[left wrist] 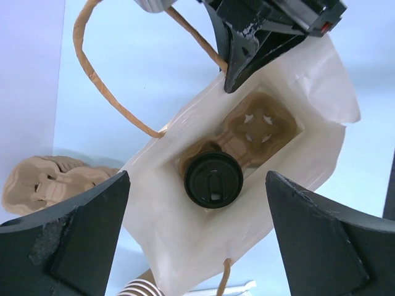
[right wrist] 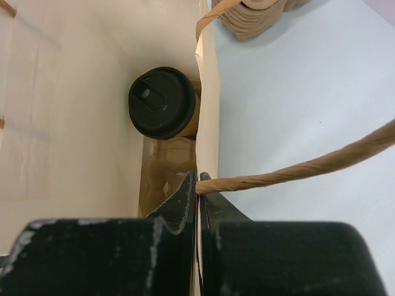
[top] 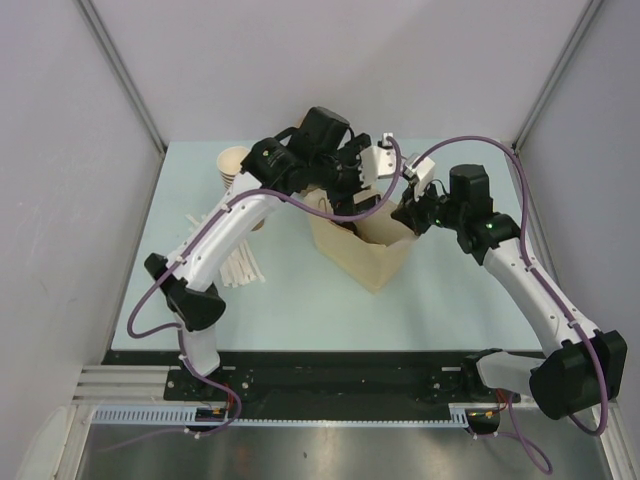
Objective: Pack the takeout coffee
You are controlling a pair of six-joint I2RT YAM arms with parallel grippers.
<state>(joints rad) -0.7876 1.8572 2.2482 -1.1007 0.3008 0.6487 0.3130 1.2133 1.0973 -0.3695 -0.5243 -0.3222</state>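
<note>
When looking from above, finding left gripper [top: 345,178] and right gripper [top: 406,210] at the bag [top: 365,255]. At left wrist, gaping wide, empty, over the coffee [left wrist: 213,180] standing in a carrier [left wrist: 262,126] inside. At right wrist, pinching shut on the bag wall.

In the left wrist view, the ribbed wall of the takeout coffee [left wrist: 213,179] is hidden beneath its own black top. From above, the mouth of the paper bag [top: 375,262] is masked by the left arm [top: 320,150].
</note>
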